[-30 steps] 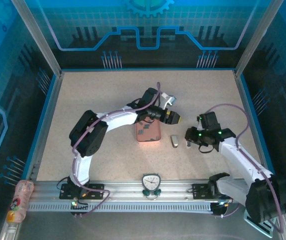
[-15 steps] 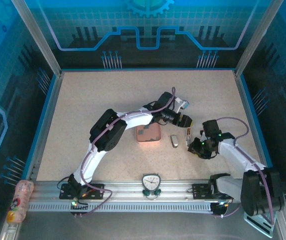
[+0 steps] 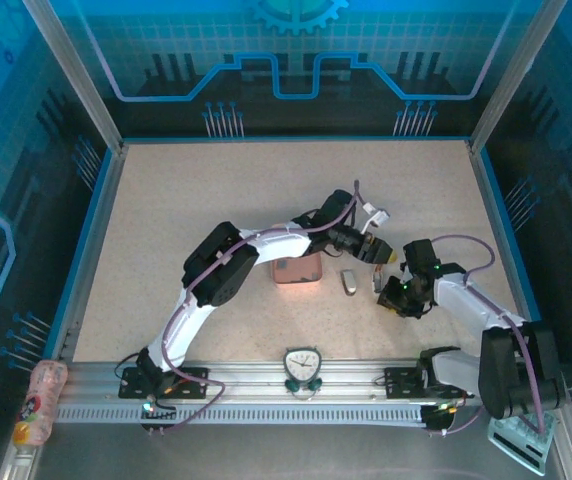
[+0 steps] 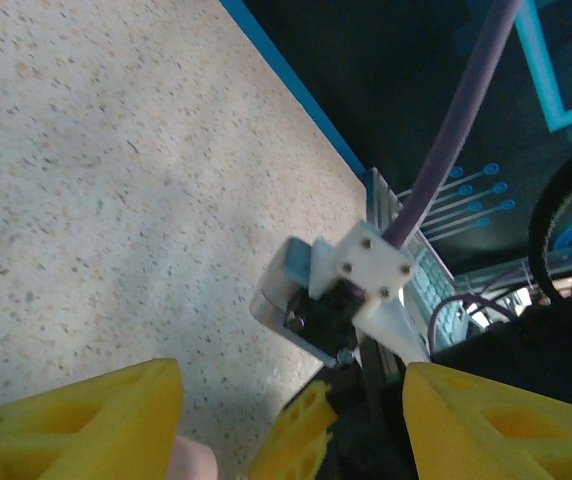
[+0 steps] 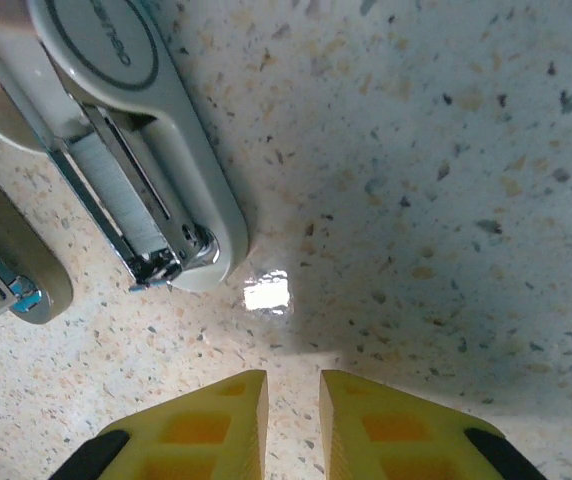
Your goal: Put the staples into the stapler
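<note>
Left tool point(image 4: 291, 372) open, yellow fingers point(image 4: 86, 420) wide apart, nothing seen held. It hangs over the speckled surface point(image 3: 186, 210), right of the pink tray point(image 3: 301, 272) and close to the right tool point(image 5: 293, 388). A white bracket point(image 4: 364, 272) with a purple cable sits ahead of it. Right tool barely open, narrow gap, nothing visible between the fingers, tips low over the surface. Stapler point(image 5: 141, 165) lies flat just ahead and left of the right tool, metal channel exposed, between the tray and that tool. Second stapler point(image 5: 6, 265) beside it at the left edge. Staples: cannot pick them out; a shiny patch by the stapler's tip may be glare.
</note>
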`<state>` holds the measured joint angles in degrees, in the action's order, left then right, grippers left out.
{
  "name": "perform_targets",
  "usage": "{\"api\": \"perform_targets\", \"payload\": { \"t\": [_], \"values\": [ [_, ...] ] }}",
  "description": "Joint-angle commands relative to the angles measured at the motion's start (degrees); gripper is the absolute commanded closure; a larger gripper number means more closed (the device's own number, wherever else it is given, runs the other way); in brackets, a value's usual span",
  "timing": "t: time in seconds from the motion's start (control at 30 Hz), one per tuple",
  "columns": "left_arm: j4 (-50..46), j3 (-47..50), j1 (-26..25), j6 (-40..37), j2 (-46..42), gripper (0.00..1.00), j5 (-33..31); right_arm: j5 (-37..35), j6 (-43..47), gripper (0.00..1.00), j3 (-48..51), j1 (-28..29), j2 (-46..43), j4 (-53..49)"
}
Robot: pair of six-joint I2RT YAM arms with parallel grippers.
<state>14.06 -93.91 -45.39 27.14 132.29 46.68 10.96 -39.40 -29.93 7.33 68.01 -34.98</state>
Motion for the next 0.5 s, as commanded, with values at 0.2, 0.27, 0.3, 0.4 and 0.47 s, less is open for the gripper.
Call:
{"api": "perform_targets", "payload": {
  "t": [0.2,0.27,0.3,0.4,0.47],
  "values": [
    [1.2,5.9,-1.0,0.6,-2.5,0.39,4.9,-1.6,0.9,0.76,-0.4,-1.2,-6.9,-4.8],
    [-0.2,6.1,-1.2,-0.5,-2.8,0.39,5.0,-1.5,0.8,0.75,-0.8,-1.9,-9.4,-6.6],
    [-1.3,6.0,-1.4,-1.2,-3.2,0.39,4.9,-1.5,0.9,0.74,-1.2,-2.1,-10.5,-7.7],
    [-2.0,6.9,-1.1,-1.5,-4.7,0.38,3.5,-1.5,1.7,0.73,-3.0,-2.8,-12.1,-9.8],
    [-1.4,7.7,-0.4,-0.7,-5.9,0.37,1.5,-1.2,2.6,0.71,-4.2,-3.0,-12.0,-9.9]
  ]
}}
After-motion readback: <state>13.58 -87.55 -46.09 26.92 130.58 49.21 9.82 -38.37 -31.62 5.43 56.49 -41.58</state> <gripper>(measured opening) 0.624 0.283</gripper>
